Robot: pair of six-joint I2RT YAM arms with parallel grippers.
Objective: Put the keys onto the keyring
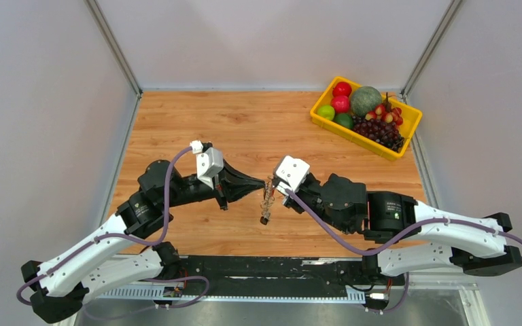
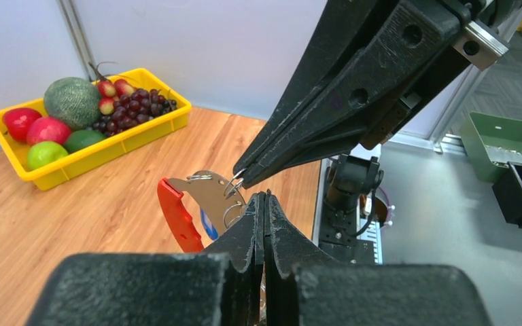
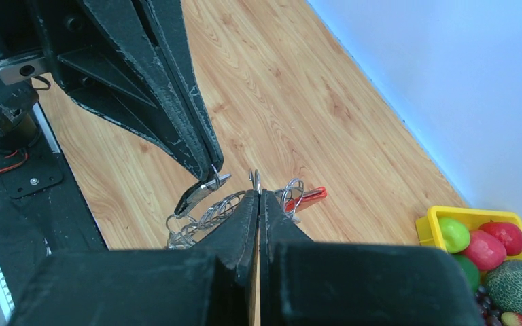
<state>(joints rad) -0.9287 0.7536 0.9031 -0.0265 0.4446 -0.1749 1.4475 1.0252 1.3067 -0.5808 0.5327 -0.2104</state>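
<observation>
— Overhead: left gripper (image 1: 258,183) and right gripper (image 1: 275,187) meet above the desk (image 1: 245,122), keyring (image 1: 267,202) hanging between. Why?
— Left wrist: left fingers (image 2: 248,231) shut on the keyring, steadying it. Right wrist: right fingers (image 3: 238,217) pinch its wire loop (image 3: 255,178), seemingly for threading.

Bright, even light; crisp from above, soft up close at the wrists.
The wooden surface (image 1: 245,129) shows faint, diffuse shadows under the arms and no harsh glare. The left end effector (image 2: 264,195) and right end effector (image 3: 258,193) blur near their lenses. The wall (image 3: 448,81) looks bluish.
</observation>
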